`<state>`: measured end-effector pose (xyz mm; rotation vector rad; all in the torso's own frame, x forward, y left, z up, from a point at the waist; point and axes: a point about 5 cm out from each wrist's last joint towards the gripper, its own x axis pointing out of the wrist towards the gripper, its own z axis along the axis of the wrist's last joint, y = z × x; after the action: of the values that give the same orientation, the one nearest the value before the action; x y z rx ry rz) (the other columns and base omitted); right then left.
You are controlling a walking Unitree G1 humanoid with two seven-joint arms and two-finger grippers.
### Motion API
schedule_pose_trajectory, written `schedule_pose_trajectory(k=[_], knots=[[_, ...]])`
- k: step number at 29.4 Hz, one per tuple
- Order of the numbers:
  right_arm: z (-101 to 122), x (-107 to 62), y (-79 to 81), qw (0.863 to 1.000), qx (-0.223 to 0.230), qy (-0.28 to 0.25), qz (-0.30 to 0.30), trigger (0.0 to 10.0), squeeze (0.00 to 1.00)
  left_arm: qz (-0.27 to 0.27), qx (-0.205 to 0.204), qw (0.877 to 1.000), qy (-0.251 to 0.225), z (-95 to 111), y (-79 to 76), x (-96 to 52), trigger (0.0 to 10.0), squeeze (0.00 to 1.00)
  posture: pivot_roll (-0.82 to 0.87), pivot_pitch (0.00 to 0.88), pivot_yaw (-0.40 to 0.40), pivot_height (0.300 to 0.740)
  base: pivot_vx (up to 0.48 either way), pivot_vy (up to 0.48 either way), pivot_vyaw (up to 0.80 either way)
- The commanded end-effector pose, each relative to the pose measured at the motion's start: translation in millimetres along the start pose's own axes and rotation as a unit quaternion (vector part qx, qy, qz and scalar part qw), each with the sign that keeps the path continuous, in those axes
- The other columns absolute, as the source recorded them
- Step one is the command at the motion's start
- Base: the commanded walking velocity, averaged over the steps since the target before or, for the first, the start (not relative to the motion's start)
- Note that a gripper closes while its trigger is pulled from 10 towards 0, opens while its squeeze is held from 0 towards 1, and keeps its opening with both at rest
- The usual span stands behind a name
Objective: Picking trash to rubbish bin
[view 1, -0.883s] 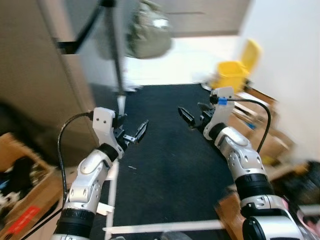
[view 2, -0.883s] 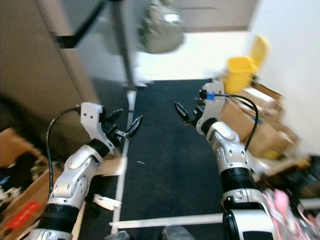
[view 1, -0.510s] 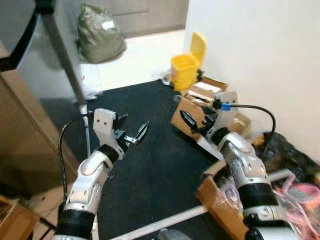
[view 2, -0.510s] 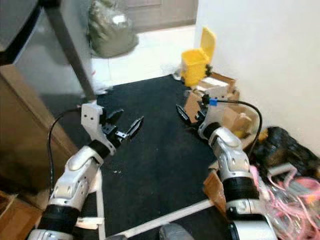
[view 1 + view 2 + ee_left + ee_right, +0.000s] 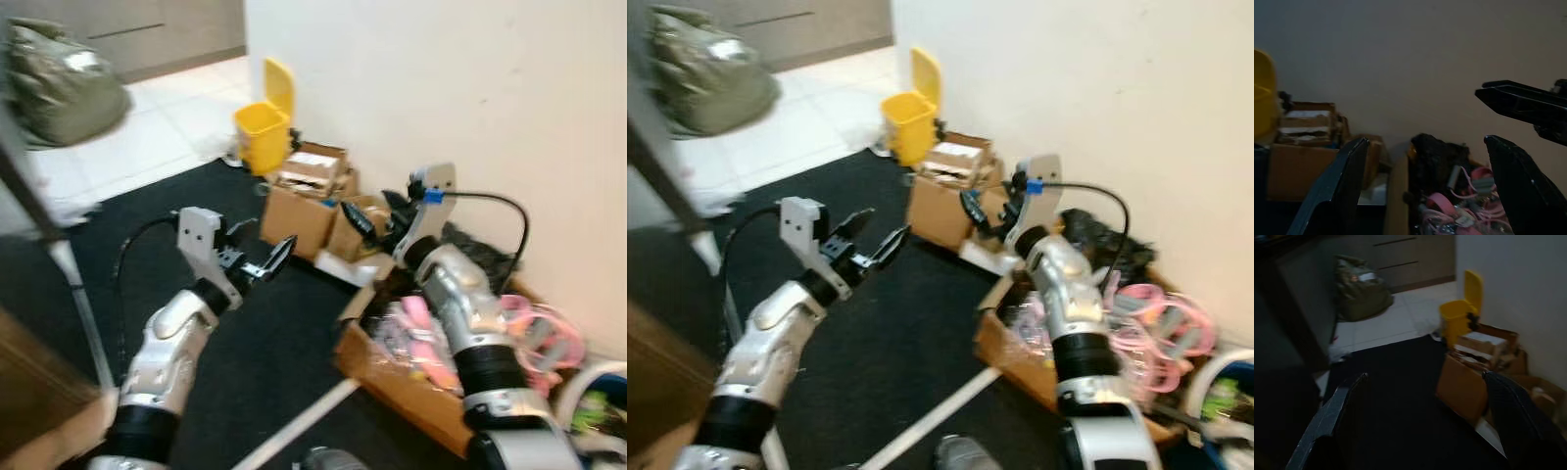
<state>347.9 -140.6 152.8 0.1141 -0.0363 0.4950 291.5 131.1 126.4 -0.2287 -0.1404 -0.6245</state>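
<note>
The yellow bin (image 5: 263, 122) stands on the floor against the white wall (image 5: 470, 88), at the far edge of the black mat (image 5: 147, 264). Its lid is raised and leans back toward the wall. Just beside it, nearer to the robot, a row of cardboard boxes (image 5: 306, 196) runs along the wall; the top one is open and holds some paper.

Closer still along the same wall there is a low open box (image 5: 392, 377) full of trash (image 5: 421, 338): pink plastic loops and clear wrapping. A black bag (image 5: 470, 245) lies behind it against the wall. At the lower right corner a round blue tub (image 5: 1225, 406) with something green inside is partly visible.

Both arms are raised in front of the body, well apart from each other. The left hand (image 5: 263, 262) hangs over the mat, its two fingers spread wide, and it holds nothing. The right hand (image 5: 374, 223) is above the cardboard boxes, near the wall, also with fingers spread and nothing between them. Neither hand touches any object.

Far off, on the pale tiled floor (image 5: 147, 137), a full grey-green bag (image 5: 59, 83) rests. A white strip (image 5: 294, 426) lies across the mat near the robot.
</note>
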Motion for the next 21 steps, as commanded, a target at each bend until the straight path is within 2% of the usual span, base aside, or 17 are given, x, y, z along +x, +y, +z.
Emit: schedule_pose_trajectory(k=[1,21], knots=[[-2.2,0.6,1.0,1.0,-0.002,0.005,0.009,10.0,0.0,-0.006,-0.005,1.0,0.004,-2.7,-0.3,0.4,10.0,0.0,-0.05,0.0,-0.017,0.74,0.0,0.0,-0.73],[-4.3,2.3,1.3,1.0,-0.015,0.013,0.022,10.0,0.0,-0.018,-0.014,1.0,-0.002,-3.0,1.2,2.4,10.0,0.0,-0.05,0.0,-0.018,0.74,0.0,0.0,-0.73]])
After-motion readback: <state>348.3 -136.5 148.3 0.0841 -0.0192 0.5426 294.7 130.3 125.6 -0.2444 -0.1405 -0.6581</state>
